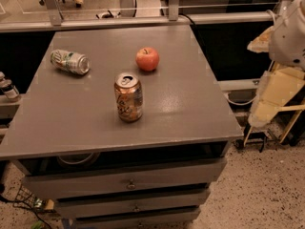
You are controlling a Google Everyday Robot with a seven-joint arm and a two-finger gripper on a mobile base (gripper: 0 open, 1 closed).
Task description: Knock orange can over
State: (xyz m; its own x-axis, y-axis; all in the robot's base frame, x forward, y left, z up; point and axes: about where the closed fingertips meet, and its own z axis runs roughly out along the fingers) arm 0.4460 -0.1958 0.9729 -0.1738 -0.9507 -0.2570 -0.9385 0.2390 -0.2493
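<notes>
The orange can (pixel 128 97) stands upright near the middle of the grey table top (pixel 190 104). It is orange and gold with a silver pull-tab top. My arm shows at the right edge as a white joint (pixel 290 30) with a cream part hanging below it. My gripper (pixel 259 114) is at the lower end of that part, off the table's right side and above the level of its top. It is far from the can and touches nothing.
A green-and-white can (pixel 70 62) lies on its side at the back left. A red apple (pixel 147 58) sits just behind and to the right of the orange can. Drawers (pixel 128 182) are below the table top. A metal rail (pixel 143 20) runs behind the table.
</notes>
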